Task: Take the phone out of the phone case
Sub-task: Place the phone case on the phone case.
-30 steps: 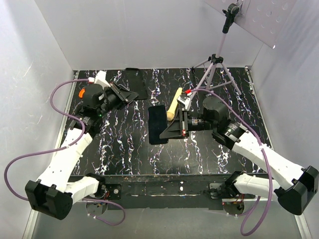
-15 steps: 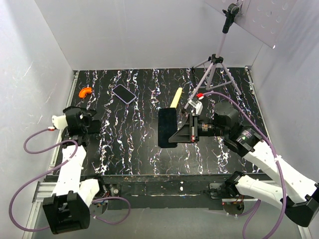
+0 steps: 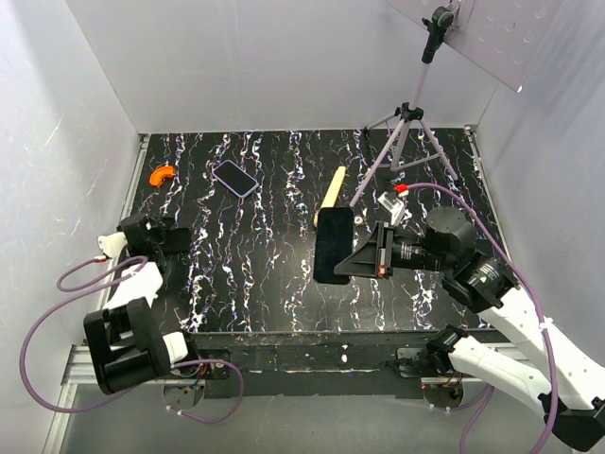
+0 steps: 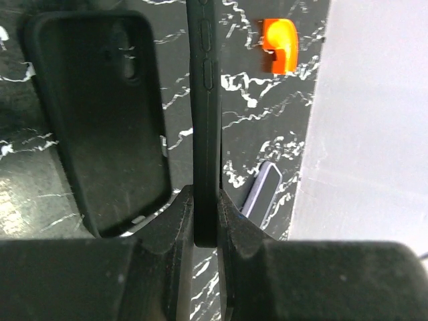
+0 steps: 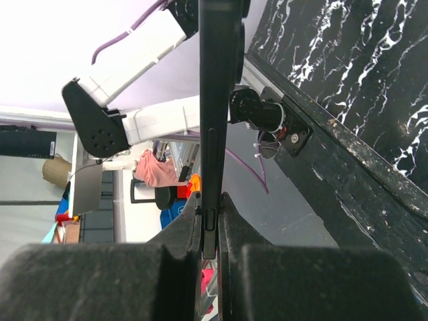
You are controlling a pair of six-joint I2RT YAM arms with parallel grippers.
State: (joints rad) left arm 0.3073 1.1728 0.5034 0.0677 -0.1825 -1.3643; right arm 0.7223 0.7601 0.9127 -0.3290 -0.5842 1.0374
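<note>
The phone [image 3: 235,178], with a black screen and lavender rim, lies flat on the far left of the table and also shows in the left wrist view [image 4: 263,190]. My right gripper [image 3: 352,253] is shut on the right long edge of the black phone case [image 3: 334,244], near the lower corner, and holds it above mid-table; the right wrist view shows it edge-on [image 5: 217,80] in my right gripper [image 5: 210,200]. My left gripper [image 3: 180,236] is folded back at the table's left edge. In its wrist view my left gripper [image 4: 206,194] pinches a thin black edge-on shell [image 4: 204,100], with an empty case interior [image 4: 100,127] beside it.
An orange piece [image 3: 163,175] lies at the far left corner and shows in the left wrist view [image 4: 277,45]. A cream-yellow stick [image 3: 331,194] lies just beyond the held case. A grey tripod [image 3: 406,142] stands at the far right. White walls enclose the table.
My left arm has pulled back from the phone's place to the near left edge and folded further. My right gripper has carried the case right and nearer. The phone stays put.
</note>
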